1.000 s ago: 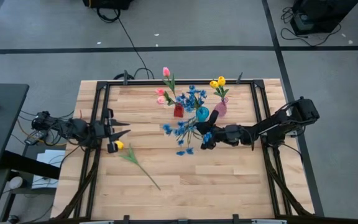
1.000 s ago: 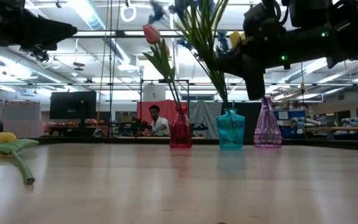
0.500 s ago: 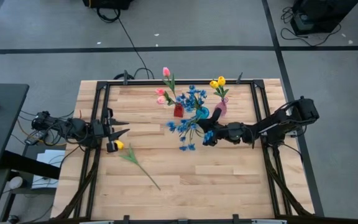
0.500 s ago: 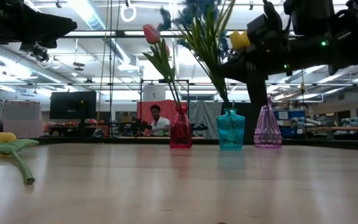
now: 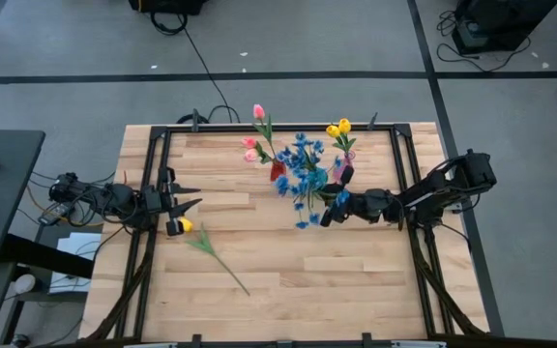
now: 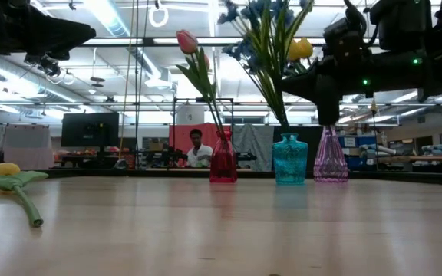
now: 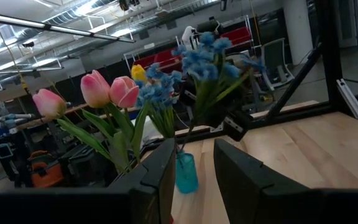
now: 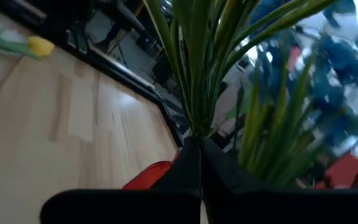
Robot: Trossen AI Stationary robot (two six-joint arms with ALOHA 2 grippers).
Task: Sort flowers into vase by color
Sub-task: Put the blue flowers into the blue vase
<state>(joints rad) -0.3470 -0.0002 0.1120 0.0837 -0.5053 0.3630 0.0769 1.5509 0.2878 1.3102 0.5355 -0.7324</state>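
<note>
Holding a blue spray (image 5: 305,177) over the teal vase (image 6: 290,159), right gripper (image 5: 329,212) jaws clamping its stems, left gripper (image 5: 184,204) jaws waiting parted, one yellow tulip (image 5: 186,225) lying unsorted on the desk (image 5: 356,280).

My gripper (image 8: 199,163) is pinched tight on a bunch of green stems (image 8: 194,74), which rise from between my dark fingers (image 8: 179,177) and fan outward. Blurred blue blossoms (image 8: 337,81) hang beside them. Just past my fingers sits something red (image 8: 146,175); I cannot tell what. Farther off, a yellow tulip (image 8: 39,45) lies on the wooden table (image 8: 55,124).
</note>
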